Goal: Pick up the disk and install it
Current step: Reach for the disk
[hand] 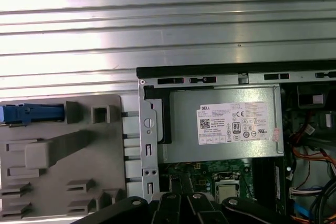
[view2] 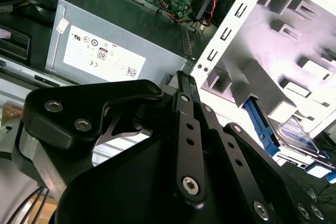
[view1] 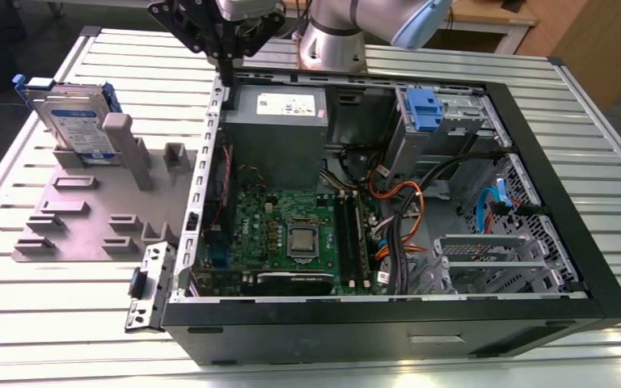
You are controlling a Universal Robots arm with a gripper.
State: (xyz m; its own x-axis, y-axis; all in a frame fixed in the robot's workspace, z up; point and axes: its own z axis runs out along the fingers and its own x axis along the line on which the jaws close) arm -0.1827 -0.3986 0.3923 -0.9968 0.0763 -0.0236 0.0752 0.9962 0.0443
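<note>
The tool (view1: 226,73) hangs over the corner of the open computer case (view1: 397,323), just above the grey power supply (view1: 278,133). Its fingers are drawn together with nothing between them. The disk (view1: 77,121) stands upright in a slot of the grey holder (view1: 84,214) on the slatted bench (view1: 30,339). It is at the exterior view's left of the case and well apart from the tool. In the second wrist view the disk (view2: 294,129) sits among the holder's posts, with its blue bracket along one edge.
</note>
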